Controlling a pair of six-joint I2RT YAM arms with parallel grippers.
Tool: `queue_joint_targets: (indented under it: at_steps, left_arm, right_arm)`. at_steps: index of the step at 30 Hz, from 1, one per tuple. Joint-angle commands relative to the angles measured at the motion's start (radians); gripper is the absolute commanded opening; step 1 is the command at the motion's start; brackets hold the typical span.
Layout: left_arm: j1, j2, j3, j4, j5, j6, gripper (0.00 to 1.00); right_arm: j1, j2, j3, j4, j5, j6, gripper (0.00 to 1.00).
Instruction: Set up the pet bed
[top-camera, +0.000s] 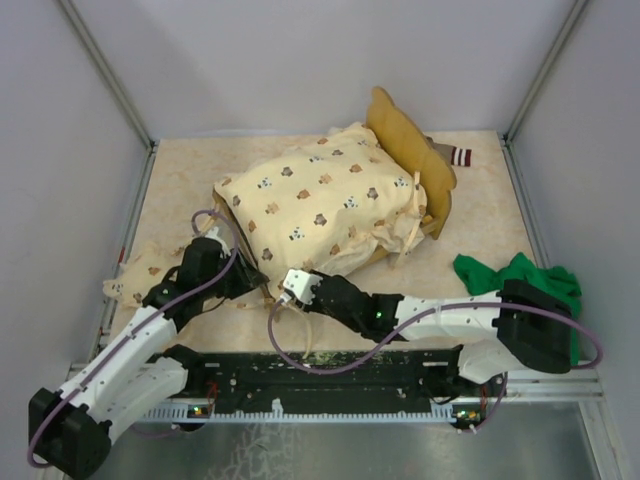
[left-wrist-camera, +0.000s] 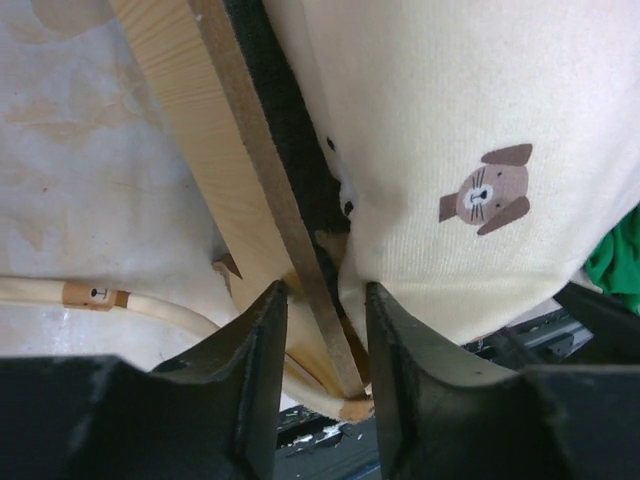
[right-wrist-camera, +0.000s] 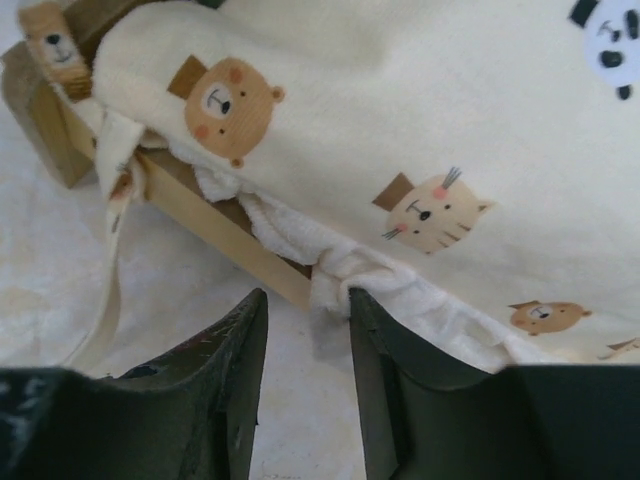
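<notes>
**Overhead and wrist views.** The pet bed (top-camera: 405, 135) stands on the table (top-camera: 480, 215) ahead of both claws. Only its scalloped headboard and some rail edges show, because the cream animal-print quilt (top-camera: 320, 200) is heaped over the rest.

**Left claw (left-wrist-camera: 323, 292).** The jaws are partly open and straddle a near corner of the pet bed (left-wrist-camera: 190, 120), with gaps visible on either side of the thin board. The quilt (left-wrist-camera: 450, 150) hangs just right of the right finger. A cream tie with a brown tag (left-wrist-camera: 100, 296) lies to the left of the left finger.

**Right claw (right-wrist-camera: 305, 297).** The jaws are partly open and hold nothing. The tips are just short of the pet bed (right-wrist-camera: 215, 230). There the quilt (right-wrist-camera: 400, 100) droops its frayed hem over the wood, just beside the finger on the right of that view.

**Surroundings.** A green cloth (top-camera: 520, 275) lies well to the right of the right claw. A small cream printed piece (top-camera: 135, 275) lies to the left of the left claw.
</notes>
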Motion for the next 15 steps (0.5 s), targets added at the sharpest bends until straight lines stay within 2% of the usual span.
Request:
queue_joint_targets:
  at_steps: [1, 3, 8, 15]
  left_arm:
    - [0.004, 0.026, -0.006, 0.044, -0.026, 0.002, 0.38]
    - [0.004, 0.035, -0.001, 0.032, -0.055, 0.005, 0.31]
    - [0.004, 0.047, -0.006, 0.049, -0.121, 0.036, 0.22]
    - [0.005, 0.122, 0.029, 0.104, -0.182, 0.108, 0.21]
  right_arm:
    - [-0.01, 0.017, 0.059, 0.069, 0.035, -0.087, 0.24]
    - [-0.01, 0.006, 0.06, 0.066, 0.051, -0.102, 0.01]
    - [-0.009, -0.067, 0.074, 0.009, -0.017, -0.083, 0.0]
    - [-0.052, -0.17, 0.096, -0.085, -0.153, 0.038, 0.0]
